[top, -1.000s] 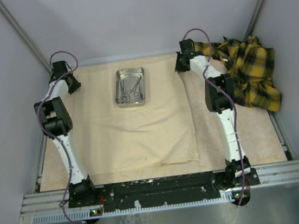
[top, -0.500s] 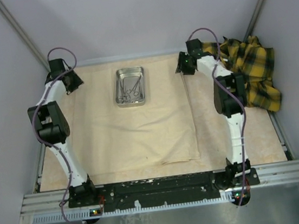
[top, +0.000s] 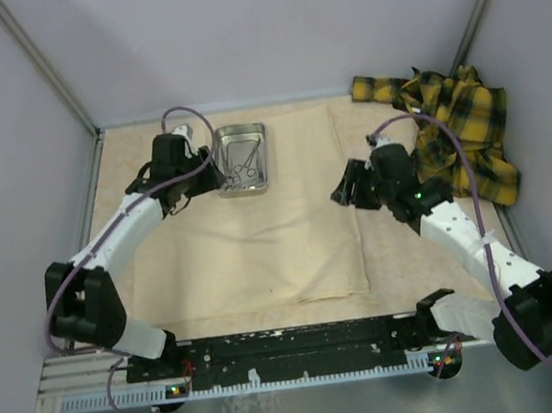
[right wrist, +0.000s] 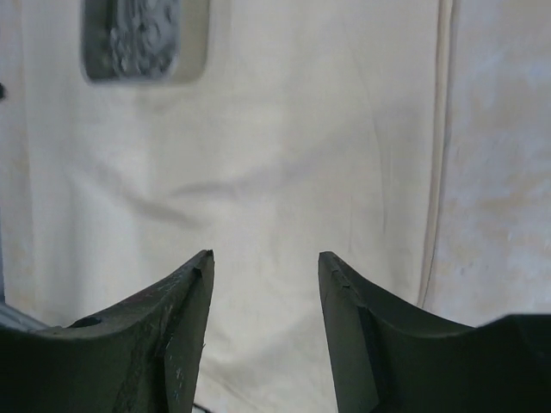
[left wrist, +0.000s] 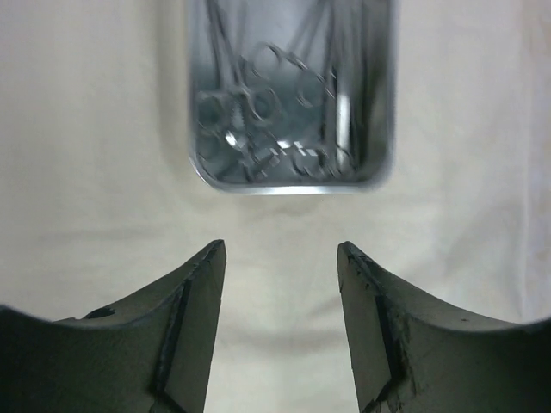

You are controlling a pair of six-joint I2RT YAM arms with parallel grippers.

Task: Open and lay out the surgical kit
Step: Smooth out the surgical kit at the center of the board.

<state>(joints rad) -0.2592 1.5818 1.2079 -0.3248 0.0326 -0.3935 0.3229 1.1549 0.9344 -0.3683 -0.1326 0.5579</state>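
The pale beige cloth wrap (top: 260, 239) lies spread flat on the table. On its far part stands the steel tray (top: 242, 158), with several thin metal instruments (left wrist: 284, 95) piled inside. My left gripper (top: 210, 177) hovers just left of the tray and well above the cloth. In the left wrist view this gripper (left wrist: 281, 249) is open with nothing between its fingers, and the tray's (left wrist: 293, 176) near end is right ahead. My right gripper (top: 343, 192) hangs over the cloth's right part. It (right wrist: 265, 256) is also open and empty, with the tray (right wrist: 145, 39) far off.
A yellow-and-black plaid cloth (top: 463, 128) lies bunched at the far right corner. Right of the wrap's edge (right wrist: 441, 129) shows bare tabletop (right wrist: 504, 172). Walls close in the table on three sides.
Both arms have swung in from the far corners of the cloth, the left to the tray and the right to the cloth's right part. Both grippers have opened.
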